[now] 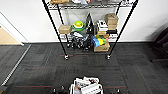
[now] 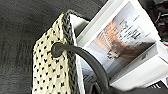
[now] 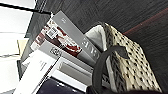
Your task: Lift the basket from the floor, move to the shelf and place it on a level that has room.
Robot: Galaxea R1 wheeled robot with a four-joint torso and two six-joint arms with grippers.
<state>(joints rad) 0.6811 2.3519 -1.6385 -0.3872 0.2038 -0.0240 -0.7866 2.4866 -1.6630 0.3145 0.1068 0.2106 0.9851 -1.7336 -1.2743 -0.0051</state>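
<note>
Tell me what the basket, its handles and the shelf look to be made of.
The basket: woven cream strips, maybe straw or paper cord, matte, with a dark checkered weave and a braided dark rim. The handle: a smooth dark loop, likely leather or plastic; it bends as a soft strap would. The shelf: thin black posts and wire-grid tiers, apparently painted metal.

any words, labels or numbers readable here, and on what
None can be read.
White box in the basket: lines of print beside a picture, too blurred.
Grey box in the basket: pale lettering and a square code label, too blurred.
Cardboard boxes on the shelf: no legible marks.
</note>
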